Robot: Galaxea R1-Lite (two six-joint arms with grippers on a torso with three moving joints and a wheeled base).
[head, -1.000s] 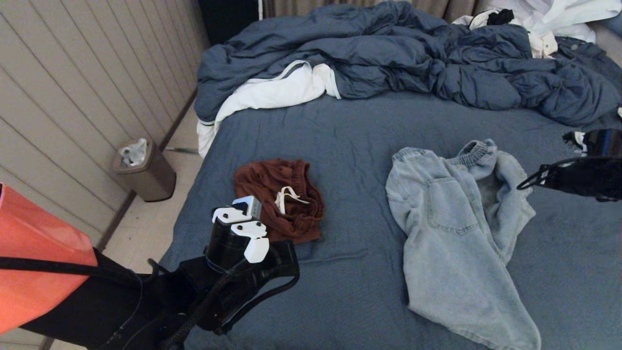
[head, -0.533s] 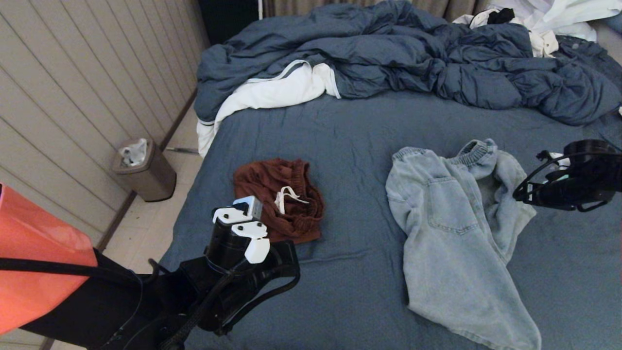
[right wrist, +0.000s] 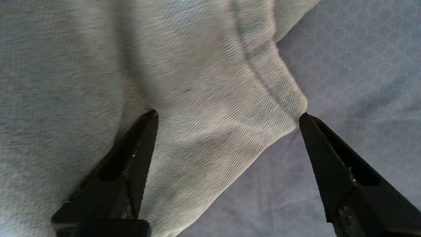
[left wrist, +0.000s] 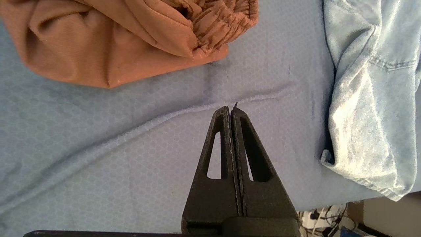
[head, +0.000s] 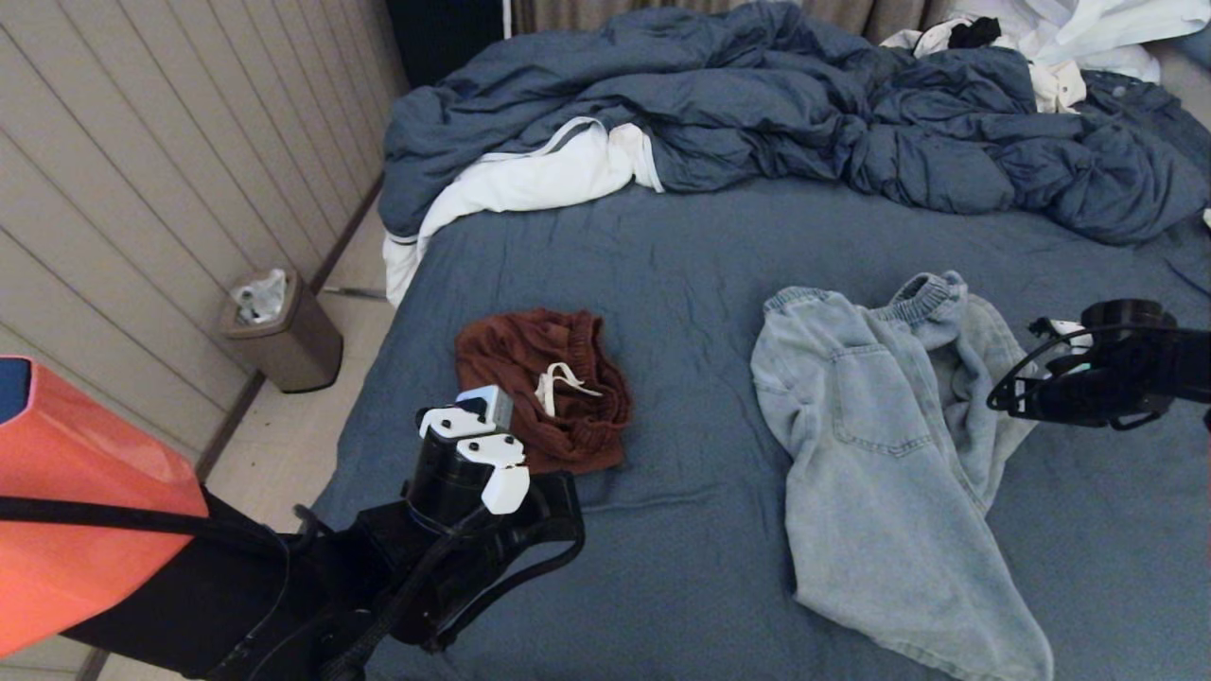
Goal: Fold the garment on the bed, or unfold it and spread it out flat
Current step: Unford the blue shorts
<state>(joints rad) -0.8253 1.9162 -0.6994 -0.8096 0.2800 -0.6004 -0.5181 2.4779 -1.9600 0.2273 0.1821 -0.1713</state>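
Note:
Light-blue denim shorts (head: 889,473) lie crumpled on the bed's slate-blue sheet (head: 681,265), right of centre. Rust-brown shorts (head: 544,388) with a white drawstring lie bunched to their left. My right gripper (right wrist: 228,115) is open, low over the denim shorts (right wrist: 197,82); one finger rests on the cloth and the other at a folded corner beside the sheet (right wrist: 345,65). In the head view the right arm (head: 1088,383) hangs at the shorts' right edge. My left gripper (left wrist: 230,110) is shut and empty above bare sheet (left wrist: 131,148), between the brown shorts (left wrist: 115,36) and the denim (left wrist: 361,98).
A rumpled blue duvet (head: 776,104) and white linen (head: 530,180) fill the bed's far side, with white clothes (head: 1088,38) at the far right. On the floor left of the bed a bin (head: 284,331) stands by the panelled wall.
The right arm has come down and leftward onto the right edge of the denim shorts. The left arm has barely shifted. Both garments lie as before.

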